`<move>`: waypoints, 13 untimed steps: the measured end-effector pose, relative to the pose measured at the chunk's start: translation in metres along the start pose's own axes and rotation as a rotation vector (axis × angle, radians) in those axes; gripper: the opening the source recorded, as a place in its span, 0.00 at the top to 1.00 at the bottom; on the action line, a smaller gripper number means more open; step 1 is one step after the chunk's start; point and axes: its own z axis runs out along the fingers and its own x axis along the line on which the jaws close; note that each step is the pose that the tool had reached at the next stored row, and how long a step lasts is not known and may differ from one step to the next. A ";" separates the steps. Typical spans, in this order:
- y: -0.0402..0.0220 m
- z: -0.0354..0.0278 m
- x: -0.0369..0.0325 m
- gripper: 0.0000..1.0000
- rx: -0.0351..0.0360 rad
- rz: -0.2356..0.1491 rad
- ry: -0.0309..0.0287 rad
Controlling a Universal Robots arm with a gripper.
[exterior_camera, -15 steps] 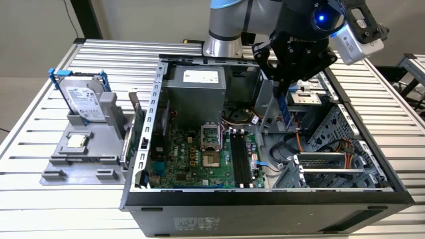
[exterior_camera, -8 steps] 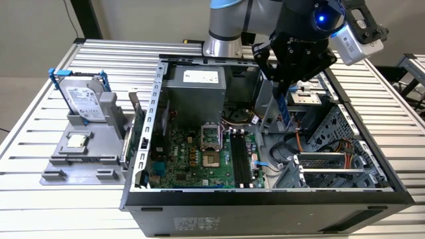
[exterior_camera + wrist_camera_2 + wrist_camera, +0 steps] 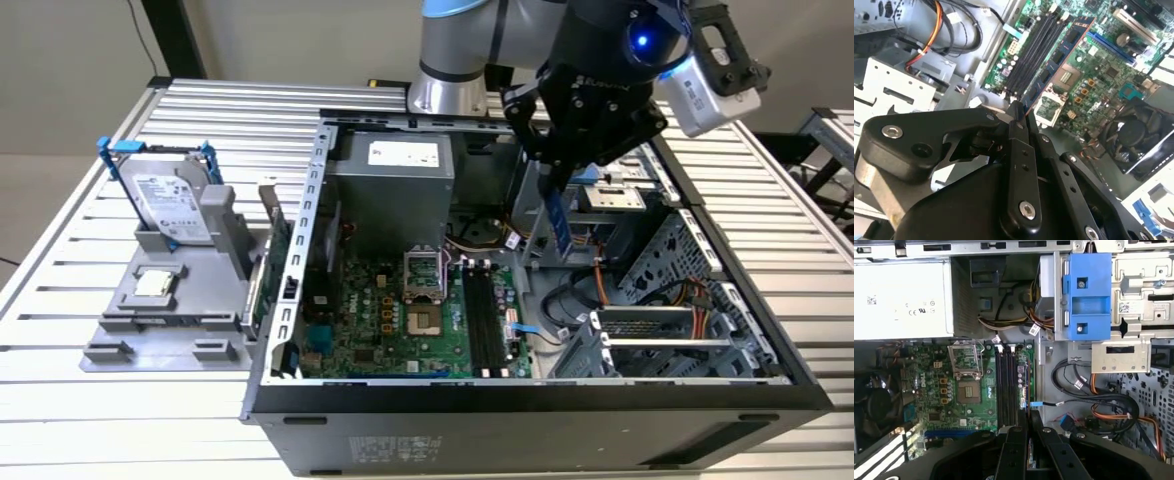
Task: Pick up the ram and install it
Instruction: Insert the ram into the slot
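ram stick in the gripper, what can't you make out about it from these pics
- Held end of the ram: second wrist view, covered by the fingers of the gripper.
- Chip side of the ram: first wrist view, seen edge-on as a thin line.
- Which memory slot it hangs over: exterior view, the angle does not settle it.
- Slot latches: exterior view, too small.
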 end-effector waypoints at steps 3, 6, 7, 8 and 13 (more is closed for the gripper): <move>0.0000 0.0014 0.0001 1.00 -0.0376 0.000 0.0018; 0.0000 0.0027 0.0000 1.00 -0.0487 -0.001 0.0023; 0.0000 0.0030 -0.0001 1.00 -0.0556 -0.001 0.0026; 0.0000 0.0036 -0.0001 1.00 -0.0595 -0.001 0.0027; -0.0001 0.0089 -0.0003 1.00 -0.0611 -0.002 -0.0092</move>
